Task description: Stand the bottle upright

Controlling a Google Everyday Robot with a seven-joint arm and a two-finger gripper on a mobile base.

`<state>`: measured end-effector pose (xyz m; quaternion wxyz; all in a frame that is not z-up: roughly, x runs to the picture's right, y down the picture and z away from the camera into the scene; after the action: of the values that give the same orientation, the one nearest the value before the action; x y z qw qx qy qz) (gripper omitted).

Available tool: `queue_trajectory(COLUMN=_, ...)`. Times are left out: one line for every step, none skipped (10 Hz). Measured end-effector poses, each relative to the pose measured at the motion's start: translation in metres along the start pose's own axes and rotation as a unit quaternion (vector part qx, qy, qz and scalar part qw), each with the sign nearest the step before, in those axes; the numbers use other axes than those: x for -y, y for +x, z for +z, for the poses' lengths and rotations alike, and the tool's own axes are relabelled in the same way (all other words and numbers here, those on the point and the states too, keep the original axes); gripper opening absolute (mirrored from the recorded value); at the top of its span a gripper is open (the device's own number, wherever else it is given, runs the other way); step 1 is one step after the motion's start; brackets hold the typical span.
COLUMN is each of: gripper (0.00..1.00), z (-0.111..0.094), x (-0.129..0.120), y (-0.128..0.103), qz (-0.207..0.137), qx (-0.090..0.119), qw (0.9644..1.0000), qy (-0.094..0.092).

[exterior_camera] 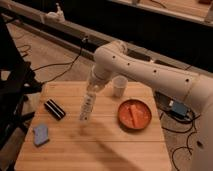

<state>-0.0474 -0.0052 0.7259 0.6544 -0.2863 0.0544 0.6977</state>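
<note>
Gripper (94, 85) is clamping tight on the top end of the bottle (87, 106), w/ bottle hanging near-upright, slightly tilted, over the wooden table (100, 150), btwn black block (54, 109) & orange plate (134, 114), white cup (118, 86) sitting behind.

An orange plate (121, 115) is sitting on the right part of the wooden tabletop (100, 150), carrying an orange stick-shaped piece (134, 114), and a short white cup (118, 86) is standing upright just behind it to its left. Well left of the plate a black block (54, 109) with pale stripes is lying aslant, and farther left and nearer the front a blue-grey pad (41, 134) is resting flat. Right of the plate, off the tabletop, a small blue box (177, 109) is sitting among cables.
</note>
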Motion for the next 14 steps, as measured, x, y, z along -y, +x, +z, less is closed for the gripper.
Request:
queue_trajectory(gripper=0.00, z=0.000, x=0.001, y=0.000, qz=0.001, qx=0.000, qw=1.0000, qy=0.000)
queue_trajectory(gripper=0.00, z=0.000, x=0.001, y=0.000, qz=0.001, qx=0.000, qw=1.0000, qy=0.000)
queue_trajectory(gripper=0.00, z=0.000, x=0.000, y=0.000, qz=0.000, qx=0.000, qw=1.0000, qy=0.001)
queue_trajectory(gripper=0.00, z=0.001, x=0.002, y=-0.001, qz=-0.001, qx=0.000, qw=1.0000, qy=0.002)
queue_trajectory(gripper=0.00, z=0.004, x=0.008, y=-0.004, qz=0.000, qx=0.003, qw=1.0000, qy=0.006)
queue_trajectory(gripper=0.00, z=0.005, x=0.013, y=-0.008, qz=0.001, qx=0.005, qw=0.9999, qy=0.010)
queue_trajectory(gripper=0.00, z=0.009, x=0.020, y=-0.011, qz=-0.001, qx=0.009, qw=0.9998, qy=0.019)
queue_trajectory(gripper=0.00, z=0.014, x=0.025, y=-0.013, qz=-0.004, qx=0.011, qw=0.9996, qy=0.027)
queue_trajectory(gripper=0.00, z=0.019, x=0.028, y=-0.016, qz=-0.007, qx=0.014, qw=0.9993, qy=0.034)
queue_trajectory(gripper=0.00, z=0.024, x=0.031, y=-0.019, qz=-0.009, qx=0.018, qw=0.9989, qy=0.043)
queue_trajectory(gripper=0.00, z=0.026, x=0.034, y=-0.021, qz=-0.010, qx=0.021, qw=0.9986, qy=0.049)
queue_trajectory(gripper=0.00, z=0.027, x=0.036, y=-0.025, qz=-0.011, qx=0.026, qw=0.9981, qy=0.055)
queue_trajectory(gripper=0.00, z=0.027, x=0.039, y=-0.029, qz=-0.012, qx=0.033, qw=0.9976, qy=0.059)
queue_trajectory(gripper=0.00, z=0.025, x=0.040, y=-0.033, qz=-0.014, qx=0.040, qw=0.9972, qy=0.061)
